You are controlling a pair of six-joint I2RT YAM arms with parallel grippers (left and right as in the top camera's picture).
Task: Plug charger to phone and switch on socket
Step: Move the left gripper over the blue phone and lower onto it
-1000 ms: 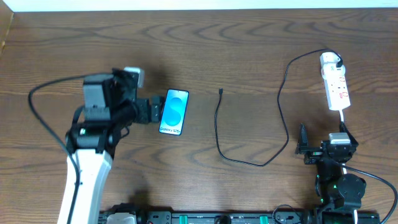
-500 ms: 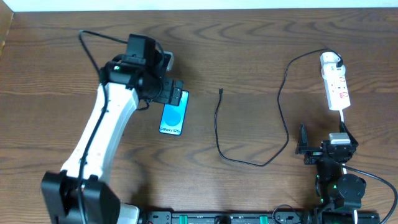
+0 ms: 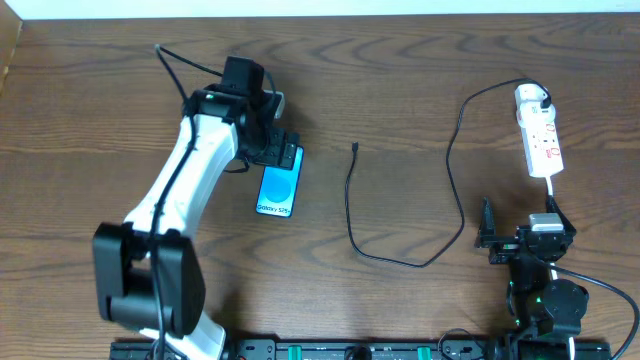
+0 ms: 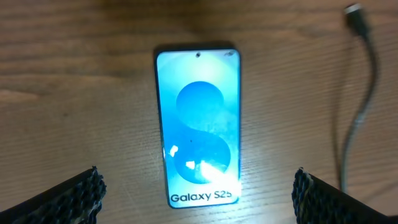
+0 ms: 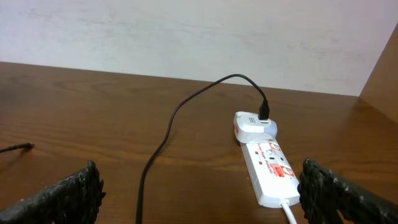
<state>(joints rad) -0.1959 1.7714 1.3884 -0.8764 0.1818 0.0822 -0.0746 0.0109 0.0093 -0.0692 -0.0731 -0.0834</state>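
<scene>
Phone [image 3: 279, 185] lies flat and screen up on the table [image 3: 400, 80], left of the middle, with its "Galaxy S25" text toward the near edge. I count one phone, one charger, one socket and one white adapter.

My left gripper [image 3: 285, 150] hangs over the far end of the phone and hides that end from above. Its jaws are wide apart, with the phone between them in my left wrist view, and they hold nothing.

The charger [image 3: 352, 215] has its small tip [image 3: 356, 148] on the wood to the right of the phone, apart from it, with only bare wood between them. The cable loops toward the near edge, then climbs to the adapter [image 3: 530, 97], where it is plugged in.

The adapter sits on the far end of the socket [image 3: 538, 140], near the far right corner. The white cord [image 3: 552, 190] of the socket runs toward my right gripper [image 3: 515, 238], which is by the near right corner with its jaws apart and empty.
</scene>
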